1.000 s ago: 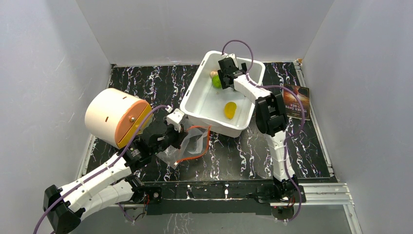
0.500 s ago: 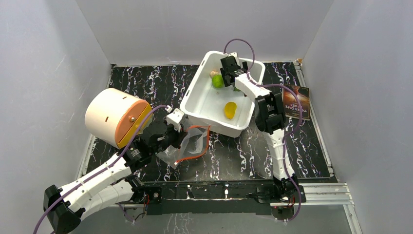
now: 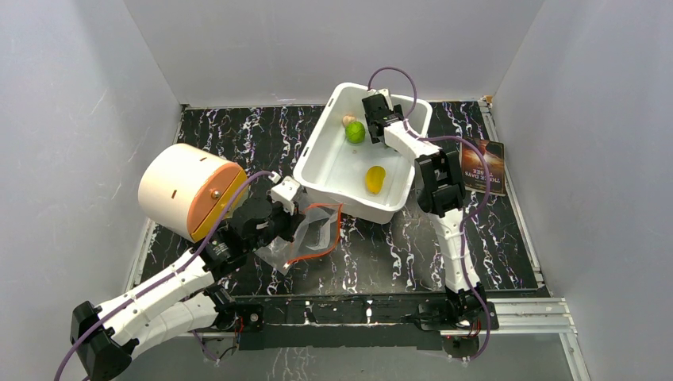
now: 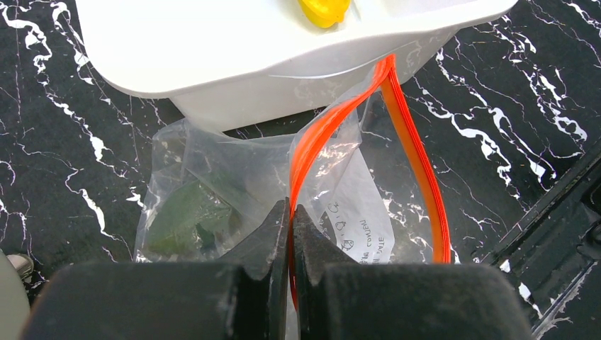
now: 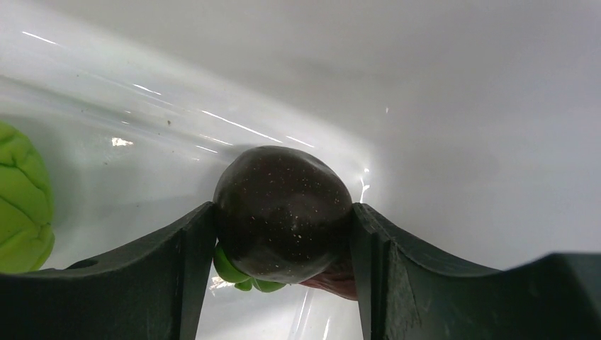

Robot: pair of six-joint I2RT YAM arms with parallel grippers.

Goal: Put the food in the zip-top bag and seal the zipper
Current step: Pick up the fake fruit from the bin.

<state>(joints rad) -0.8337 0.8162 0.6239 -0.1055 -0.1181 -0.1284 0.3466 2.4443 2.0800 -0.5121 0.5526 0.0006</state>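
Observation:
My left gripper [image 4: 290,212] is shut on the red-orange zipper [image 4: 322,134] of the clear zip-top bag [image 3: 305,238], holding its mouth up against the white tub [image 3: 317,171]. A bunch of dark green leaves [image 4: 186,216] lies inside the bag. My right gripper [image 5: 283,212] is deep in the tub's far corner, shut on the dark purple-brown round fruit [image 5: 282,209], which has green leaves under it. The bright green cabbage [image 3: 355,132], a beige bulb [image 3: 348,120] and the yellow mango piece [image 3: 374,178] lie in the tub.
A cream and orange cylindrical container [image 3: 190,190] lies on its side at the left. A dark booklet [image 3: 482,165] lies at the right edge. Grey walls enclose the black marble table [image 3: 397,254].
My right gripper has moved right and farther into the tub's corner, away from the cabbage, and closed round the dark fruit. The left gripper and bag have not moved.

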